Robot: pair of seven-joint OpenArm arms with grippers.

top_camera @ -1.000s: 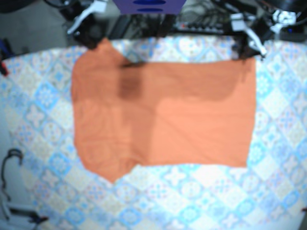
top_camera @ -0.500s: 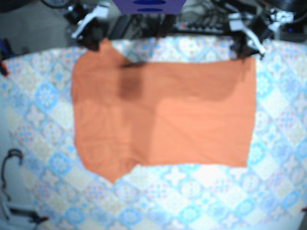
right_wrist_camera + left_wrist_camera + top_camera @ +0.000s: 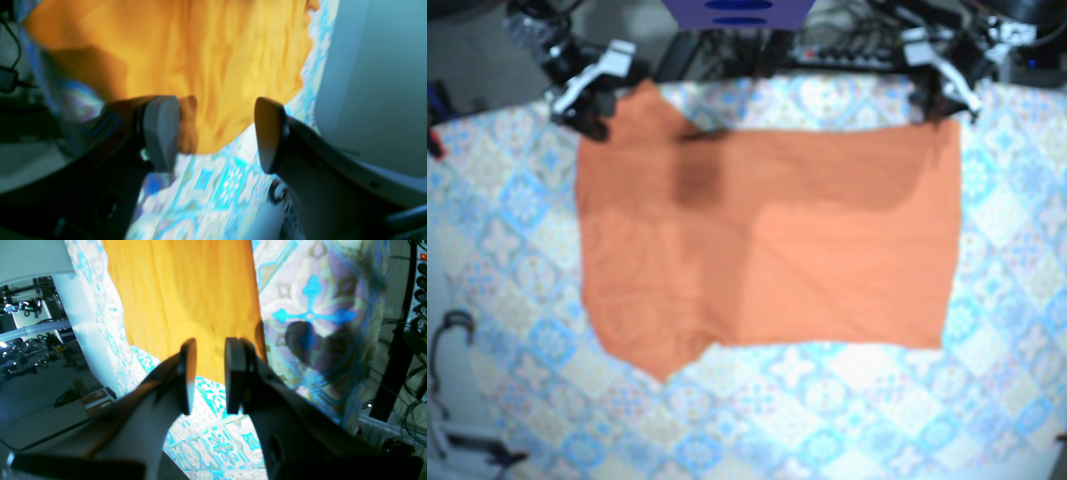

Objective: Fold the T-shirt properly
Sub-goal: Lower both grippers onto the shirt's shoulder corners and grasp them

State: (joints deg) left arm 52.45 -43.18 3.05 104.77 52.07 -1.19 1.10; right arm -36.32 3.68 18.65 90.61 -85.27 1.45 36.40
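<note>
Above the shirt's point(image 3: 827, 250) far right corner, as the base view frames it, the left gripper point(image 3: 208, 376) points down at the cloth edge. Its jaws are parted by only a narrow gap and nothing sits between them; orange fabric and patterned cover show through the slit. The right gripper point(image 3: 215, 133) hangs over the shirt's far left corner, beside the raised point of fabric there, with its jaws spread wide and empty. Neither gripper touches the shirt, as far as the wrist views show.

The shirt lies flat in the middle of the table point(image 3: 1017, 330), spread as a rough rectangle. A sleeve juts out at its near left corner, and a darker patch marks its far left part. Around the shirt on every side, the table wears a cover printed with blue, white and cream tile motifs. Beyond the shirt's far edge, cables point(image 3: 857, 45) and dark equipment crowd the table's back rim.

The shirt is soft orange knit with faint wrinkles. The gripper fingers are smooth grey pads on dark bodies.
</note>
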